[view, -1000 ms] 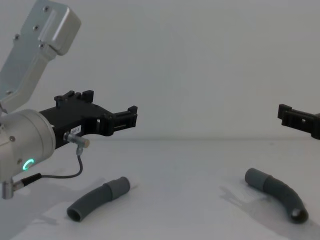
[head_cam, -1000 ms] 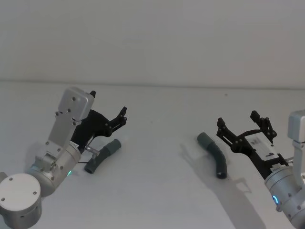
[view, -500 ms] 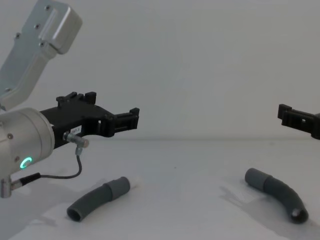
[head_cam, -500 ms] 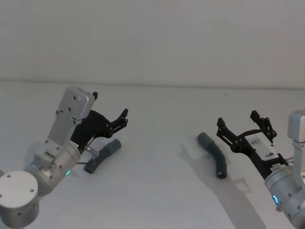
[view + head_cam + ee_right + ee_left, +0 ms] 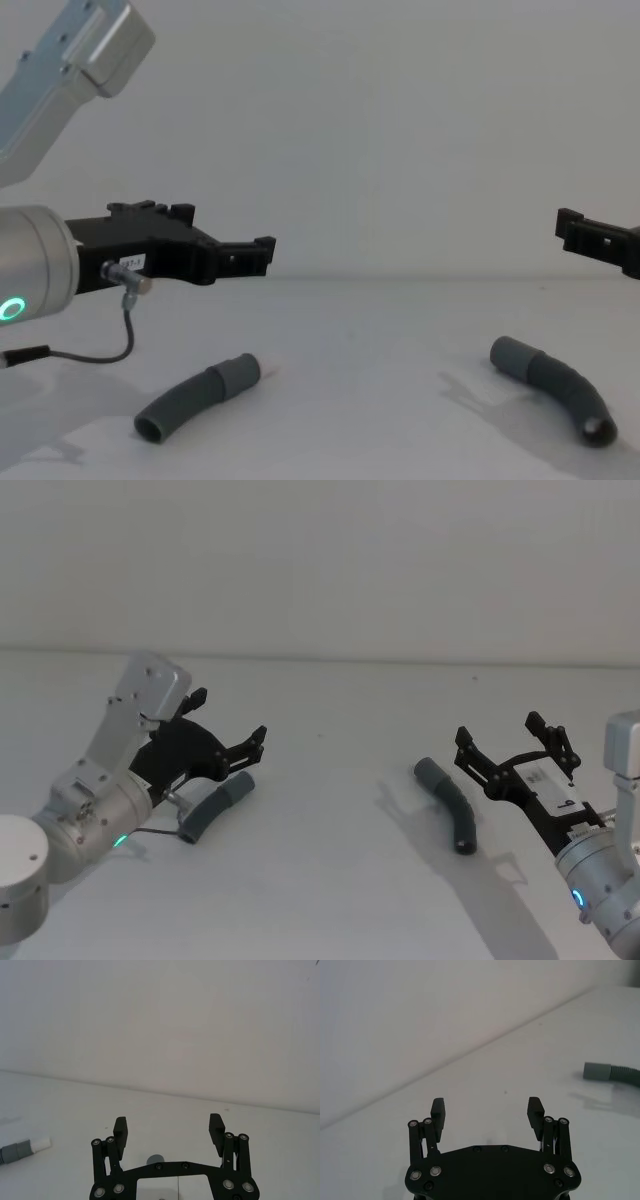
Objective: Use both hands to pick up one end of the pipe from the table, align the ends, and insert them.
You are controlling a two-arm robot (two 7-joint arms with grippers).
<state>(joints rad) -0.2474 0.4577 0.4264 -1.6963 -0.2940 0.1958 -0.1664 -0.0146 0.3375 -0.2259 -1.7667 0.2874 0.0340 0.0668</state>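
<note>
The left tool point(image 5: 229, 717) is a black plastic grabber with two fingers on a round silver wrist with a green light. It hangs in the air over the left side of the plain white counter point(image 5: 330, 880). Its fingers are spread wide apart and it holds nothing. Below it, a short bent dark grey bumpy hose piece point(image 5: 212, 808) lies flat on the counter. This piece has a smooth lighter grey cuff point(image 5: 237, 786) that points toward the middle of the counter. The cuff has a small white tip point(image 5: 42, 1143).

The right tool point(image 5: 498, 730) is black with two fingers too, and it hangs over the right side. Its fingers are also wide apart, and it is empty. A second bent dark grey hose piece point(image 5: 450, 805) lies on the counter just beside this tool, on the side nearer the middle. Its plain grey cuff point(image 5: 427, 772) is the far end. The two hose pieces lie well apart. Neither tool touches a hose piece.
</note>
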